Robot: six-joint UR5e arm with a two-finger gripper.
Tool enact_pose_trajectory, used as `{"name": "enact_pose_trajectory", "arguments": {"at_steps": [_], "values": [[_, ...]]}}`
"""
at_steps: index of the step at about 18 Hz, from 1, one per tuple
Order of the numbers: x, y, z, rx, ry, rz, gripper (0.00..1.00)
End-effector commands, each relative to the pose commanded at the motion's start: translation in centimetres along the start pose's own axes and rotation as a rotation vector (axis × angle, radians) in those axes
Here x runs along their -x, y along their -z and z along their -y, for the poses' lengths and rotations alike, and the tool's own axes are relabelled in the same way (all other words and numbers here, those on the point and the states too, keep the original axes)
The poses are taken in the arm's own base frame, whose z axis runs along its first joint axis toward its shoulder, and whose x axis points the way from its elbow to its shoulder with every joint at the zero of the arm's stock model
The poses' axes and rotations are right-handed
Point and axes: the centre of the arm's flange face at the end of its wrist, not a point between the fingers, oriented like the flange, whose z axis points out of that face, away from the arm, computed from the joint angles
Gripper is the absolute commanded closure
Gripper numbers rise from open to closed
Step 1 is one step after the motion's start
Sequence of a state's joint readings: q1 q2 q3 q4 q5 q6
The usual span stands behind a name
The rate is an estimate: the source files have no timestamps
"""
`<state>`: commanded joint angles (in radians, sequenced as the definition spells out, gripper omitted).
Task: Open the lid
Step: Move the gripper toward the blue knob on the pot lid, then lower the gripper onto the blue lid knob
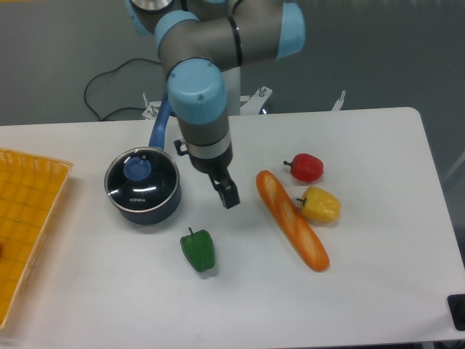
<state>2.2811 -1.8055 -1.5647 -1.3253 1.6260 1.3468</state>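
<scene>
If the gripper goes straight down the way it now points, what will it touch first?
Most likely the bare table. The gripper points down between the pot, whose lid is on, and the bread loaf. The green pepper lies nearby, but depth is unclear from this single view.

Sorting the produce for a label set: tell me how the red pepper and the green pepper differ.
The red pepper lies at the far right, beyond the bread; the green pepper lies nearer the front, below the pot. The red one looks rounder and smaller, the green one longer. Both lie on the table, untouched.
</scene>
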Motion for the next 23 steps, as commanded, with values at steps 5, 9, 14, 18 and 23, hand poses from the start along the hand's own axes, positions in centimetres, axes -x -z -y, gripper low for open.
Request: {"name": "enact_pose_trajectory", "arguments": {"at_steps": [5, 9, 14, 18, 23], "values": [[0.1, -1.1, 0.6, 0.005, 0.021, -0.014, 0.0], [-0.9, -3.7, 1.1, 0.012, 0.057, -0.037, 0.0], [-3.4, -5.7, 3.8, 0.026, 0.182, -0.071, 0.0], [-5.7, -6.1, 7.0, 0.035, 0.325, -0.074, 0.0], [-8.1, -5.4, 8.0, -0.009, 0.361, -0.103, 0.0]]}}
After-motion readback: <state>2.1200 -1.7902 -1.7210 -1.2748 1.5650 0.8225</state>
